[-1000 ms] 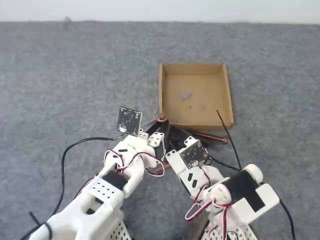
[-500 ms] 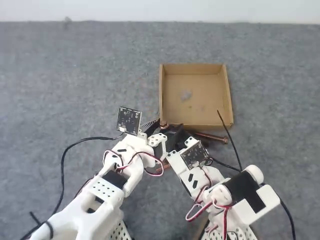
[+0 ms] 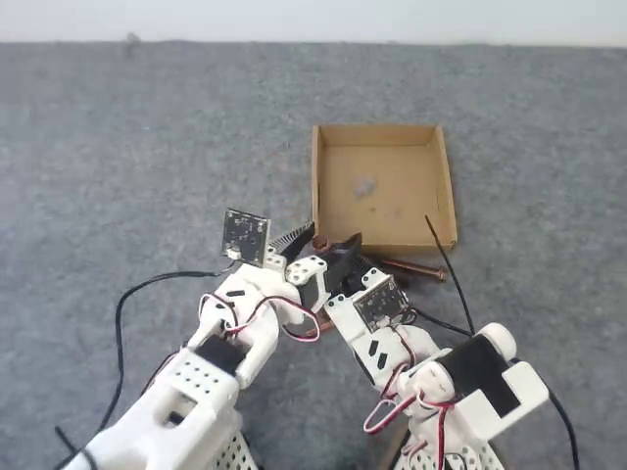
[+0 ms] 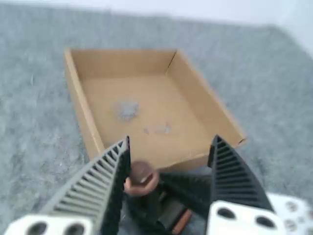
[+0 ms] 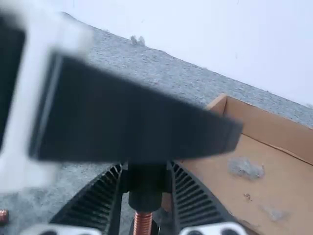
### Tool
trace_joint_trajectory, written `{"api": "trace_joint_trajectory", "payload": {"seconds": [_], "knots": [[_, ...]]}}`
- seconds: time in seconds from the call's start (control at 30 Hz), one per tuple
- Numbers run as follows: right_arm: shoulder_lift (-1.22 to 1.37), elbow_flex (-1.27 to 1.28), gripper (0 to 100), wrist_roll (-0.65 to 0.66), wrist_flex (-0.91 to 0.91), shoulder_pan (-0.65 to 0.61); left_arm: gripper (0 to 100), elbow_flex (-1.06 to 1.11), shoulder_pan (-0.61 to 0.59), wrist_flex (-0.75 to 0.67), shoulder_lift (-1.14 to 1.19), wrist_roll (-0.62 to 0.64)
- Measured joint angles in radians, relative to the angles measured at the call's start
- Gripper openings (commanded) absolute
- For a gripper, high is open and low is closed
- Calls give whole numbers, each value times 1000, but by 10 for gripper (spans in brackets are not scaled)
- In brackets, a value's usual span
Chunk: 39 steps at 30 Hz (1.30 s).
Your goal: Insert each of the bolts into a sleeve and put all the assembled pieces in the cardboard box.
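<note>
Arms: two white ones, side by side at the near edge of the gray carpet (image 3: 137, 137), both pointing twd the box.
Black cable (image 3: 147, 287): comes off the left arm & lies in a bend on the carpet.
Right gripper (image 5: 145, 169): fingers squeezed tight on the sleeve, one on each side.
Sleeve (image 5: 145, 185): black, held about upright btw the right gripper's fingers, just in front of the box's near wall.
Bolt (image 4: 141, 177): copper, sits inside the sleeve. Round head on top, screw end pokes out the other end.
Left gripper (image 4: 171, 142): fingers spread wide, holding nothing. One finger on each side of the bolt's head. One finger is v. close to the head, can't tell if it touches.
Loose bolt (image 3: 411, 266): copper, lies flat on the carpet, outside the box, just beside its near wall & next to the right arm.
Cardboard box (image 3: 315, 176): brown, open top, sits on the carpet just past both grippers.
Fluff (image 3: 364, 185): small gray bit on the box floor, nr the middle.
Wall (image 3: 294, 18): white, at the far edge of the carpet.
</note>
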Motion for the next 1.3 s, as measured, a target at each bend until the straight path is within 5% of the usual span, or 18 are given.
{"api": "trace_joint_trajectory", "payload": {"seconds": [0.3, 0.47, 0.67, 0.73, 1.0, 1.3], "knots": [[0, 0, 6, 0, 0, 0, 246, 18, -77, 347, -457, 0], [0, 0, 6, 0, 0, 0, 233, 92, -98, 377, -634, 0], [0, 0, 6, 0, 0, 21, 9, 92, -169, 373, -689, 0], [0, 0, 6, 0, 0, 44, 17, 92, -192, 348, -684, 0], [0, 0, 6, 0, 0, 66, 10, 14, -275, 321, -448, 2], [0, 0, 6, 0, 0, 66, 11, -261, -428, 321, 149, 5]]}}
